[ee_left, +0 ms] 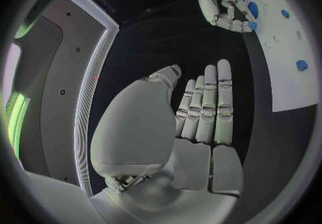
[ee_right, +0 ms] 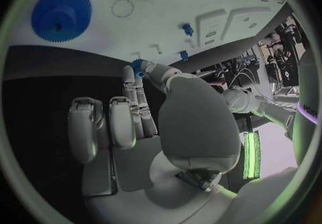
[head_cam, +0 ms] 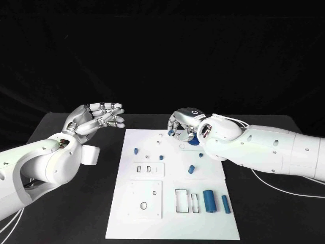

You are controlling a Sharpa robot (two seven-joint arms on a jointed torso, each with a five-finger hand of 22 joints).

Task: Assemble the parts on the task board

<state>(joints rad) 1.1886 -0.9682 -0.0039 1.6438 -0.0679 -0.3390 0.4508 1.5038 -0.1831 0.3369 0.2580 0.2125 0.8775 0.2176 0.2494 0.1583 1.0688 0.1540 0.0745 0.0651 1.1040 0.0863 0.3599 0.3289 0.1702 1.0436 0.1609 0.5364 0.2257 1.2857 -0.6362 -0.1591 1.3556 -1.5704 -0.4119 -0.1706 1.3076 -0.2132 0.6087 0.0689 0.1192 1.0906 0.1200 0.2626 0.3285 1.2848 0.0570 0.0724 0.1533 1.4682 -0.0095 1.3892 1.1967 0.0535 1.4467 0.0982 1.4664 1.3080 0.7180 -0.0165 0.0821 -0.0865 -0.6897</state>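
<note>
While my left robot hand hovers open with nothing in it over the dark tabletop just beside the white board, I see my right robot hand at the board's far edge pinching a small blue gear. A larger blue gear lies on the board nearby.
</note>
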